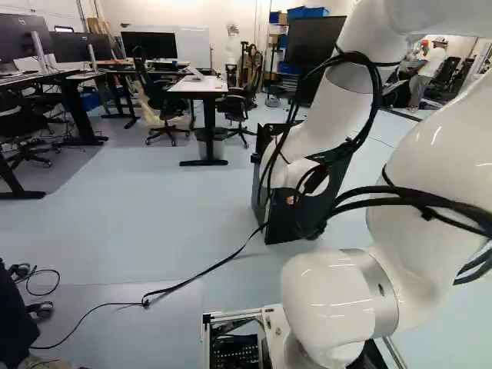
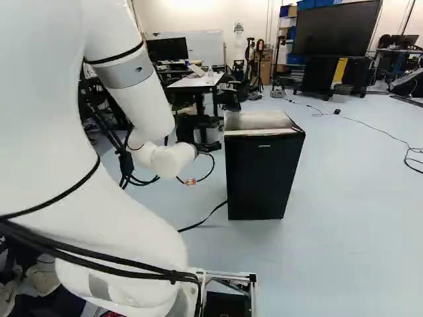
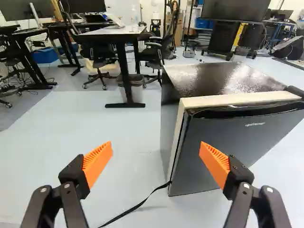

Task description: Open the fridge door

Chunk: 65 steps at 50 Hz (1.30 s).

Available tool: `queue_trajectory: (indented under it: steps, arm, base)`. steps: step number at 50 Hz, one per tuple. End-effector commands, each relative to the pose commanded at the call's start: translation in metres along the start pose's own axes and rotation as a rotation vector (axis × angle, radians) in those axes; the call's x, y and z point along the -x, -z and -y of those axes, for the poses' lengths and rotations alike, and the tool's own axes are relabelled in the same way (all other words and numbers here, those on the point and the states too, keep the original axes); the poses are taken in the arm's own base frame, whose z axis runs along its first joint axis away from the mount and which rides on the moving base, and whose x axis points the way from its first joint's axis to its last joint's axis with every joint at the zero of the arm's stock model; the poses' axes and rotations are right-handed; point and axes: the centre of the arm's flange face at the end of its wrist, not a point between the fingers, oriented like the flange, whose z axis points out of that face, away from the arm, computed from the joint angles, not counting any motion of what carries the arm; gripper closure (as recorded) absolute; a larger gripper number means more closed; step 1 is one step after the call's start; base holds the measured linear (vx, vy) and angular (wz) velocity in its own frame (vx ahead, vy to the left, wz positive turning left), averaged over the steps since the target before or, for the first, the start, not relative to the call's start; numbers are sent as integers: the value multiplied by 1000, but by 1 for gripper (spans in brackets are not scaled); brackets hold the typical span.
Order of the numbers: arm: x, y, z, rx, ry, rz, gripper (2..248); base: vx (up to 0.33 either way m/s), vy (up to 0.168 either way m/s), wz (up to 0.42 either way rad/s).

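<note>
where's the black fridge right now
In the right base view, the black fridge stands on the floor, just right of the arm and nearer than the white-topped desk; the open gripper faces it.

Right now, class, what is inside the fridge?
Only the outside of the fridge shows: its dark door, with a pale strip behind it. The door hides anything inside.

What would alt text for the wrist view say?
A black fridge, its door looking shut, stands ahead of the robot's open, orange-padded tool. A strap runs along the floor from the fridge; desks and chairs stand behind.
</note>
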Motion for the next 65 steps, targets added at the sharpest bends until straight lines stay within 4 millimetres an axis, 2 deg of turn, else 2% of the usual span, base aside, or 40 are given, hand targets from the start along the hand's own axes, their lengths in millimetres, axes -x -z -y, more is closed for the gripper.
queue_trajectory:
  steps: [34, 65]
  arm:
    - [-15, -42, 16, 27, -48, -3, 3]
    - [-25, -74, 37, 144, -186, -4, 3]
  base:
    - [0, 0, 0]
    - [0, 0, 0]
